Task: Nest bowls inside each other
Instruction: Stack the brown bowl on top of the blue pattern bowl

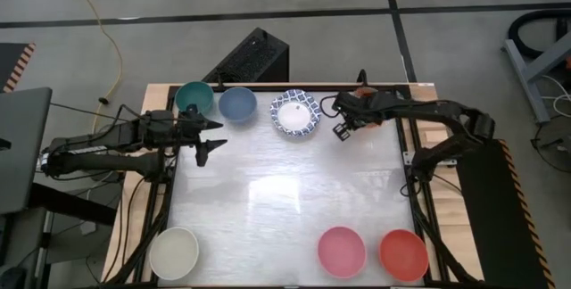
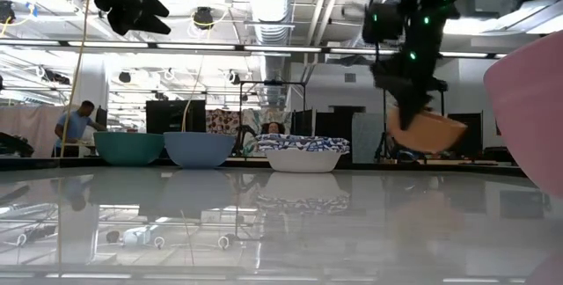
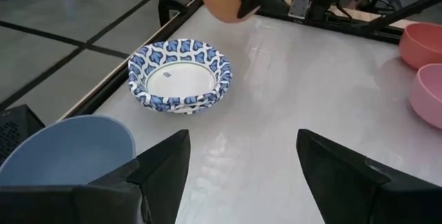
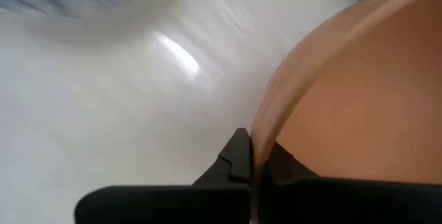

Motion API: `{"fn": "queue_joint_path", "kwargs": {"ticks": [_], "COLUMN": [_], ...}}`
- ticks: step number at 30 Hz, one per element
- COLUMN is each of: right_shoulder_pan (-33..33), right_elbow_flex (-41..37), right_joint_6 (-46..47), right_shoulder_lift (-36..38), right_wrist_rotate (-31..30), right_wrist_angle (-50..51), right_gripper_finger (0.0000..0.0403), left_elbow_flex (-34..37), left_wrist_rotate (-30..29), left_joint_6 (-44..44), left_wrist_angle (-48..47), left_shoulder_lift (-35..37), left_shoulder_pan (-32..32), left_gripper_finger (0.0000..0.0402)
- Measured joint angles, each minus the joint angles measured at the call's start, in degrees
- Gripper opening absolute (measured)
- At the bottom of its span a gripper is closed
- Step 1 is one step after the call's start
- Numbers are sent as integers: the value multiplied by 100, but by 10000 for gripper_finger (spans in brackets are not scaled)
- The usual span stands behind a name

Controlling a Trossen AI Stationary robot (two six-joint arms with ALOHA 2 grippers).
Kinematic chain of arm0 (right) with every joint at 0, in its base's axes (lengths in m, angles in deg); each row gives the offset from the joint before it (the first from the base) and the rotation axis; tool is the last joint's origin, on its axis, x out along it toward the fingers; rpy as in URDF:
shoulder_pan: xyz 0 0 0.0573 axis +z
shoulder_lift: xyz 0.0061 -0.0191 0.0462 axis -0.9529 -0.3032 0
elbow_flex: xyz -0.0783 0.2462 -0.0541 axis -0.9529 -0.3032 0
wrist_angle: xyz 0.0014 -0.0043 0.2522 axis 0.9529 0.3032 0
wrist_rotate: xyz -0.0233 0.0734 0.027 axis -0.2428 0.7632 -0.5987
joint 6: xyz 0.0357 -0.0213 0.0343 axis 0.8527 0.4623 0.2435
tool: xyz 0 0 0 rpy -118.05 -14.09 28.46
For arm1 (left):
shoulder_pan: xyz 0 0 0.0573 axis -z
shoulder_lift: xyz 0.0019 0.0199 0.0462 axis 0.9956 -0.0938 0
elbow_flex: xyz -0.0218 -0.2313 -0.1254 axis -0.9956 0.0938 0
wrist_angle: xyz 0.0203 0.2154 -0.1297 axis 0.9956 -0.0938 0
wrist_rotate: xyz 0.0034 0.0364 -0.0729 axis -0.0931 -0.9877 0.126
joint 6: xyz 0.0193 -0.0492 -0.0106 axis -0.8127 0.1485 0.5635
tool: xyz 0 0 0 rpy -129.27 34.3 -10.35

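Note:
An orange bowl [image 2: 428, 131] hangs tilted above the table's far right part, with my right gripper [image 1: 343, 129] shut on it; from above the arm hides most of it. To its left along the far edge rest a white bowl with a blue patterned rim [image 1: 295, 112], a blue bowl [image 1: 237, 103] and a teal bowl [image 1: 194, 99], each on its base. A cream bowl [image 1: 174, 251], a pink bowl [image 1: 342, 251] and a red bowl [image 1: 403, 253] stand at the near edge. My left gripper [image 1: 212, 143] hovers open near the blue bowl and touches nothing. My right gripper pinches the orange bowl's rim [image 4: 259, 137] between its two fingers, one finger inside the bowl and one outside. The fingers slant down from above. The bowl hangs tilted below the gripper, lifted clear of the table [image 2: 281, 223].
Dark frame rails [image 1: 417, 173] run along the table's left and right sides beside the arm bases. The glossy middle of the table [image 1: 285, 191] lies between the far row of bowls and the near row.

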Motion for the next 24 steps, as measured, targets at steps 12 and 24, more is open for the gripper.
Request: {"fn": "queue_joint_path", "kwargs": {"ticks": [12, 24], "right_shoulder_pan": [822, 1131], "right_elbow_flex": [2, 4], "right_joint_6": [-1571, -4003], "right_shoulder_lift": [270, 270], "right_wrist_rotate": [19, 20], "right_wrist_angle": [-2637, -3417], "right_gripper_finger": [8, 8], "left_elbow_flex": [0, 0], "left_wrist_rotate": [0, 0], "left_joint_6": [0, 0], "left_wrist_angle": [-2, -2], "left_shoulder_lift": [0, 0], "left_shoulder_pan": [2, 4], "left_gripper_finger": [256, 256]}}
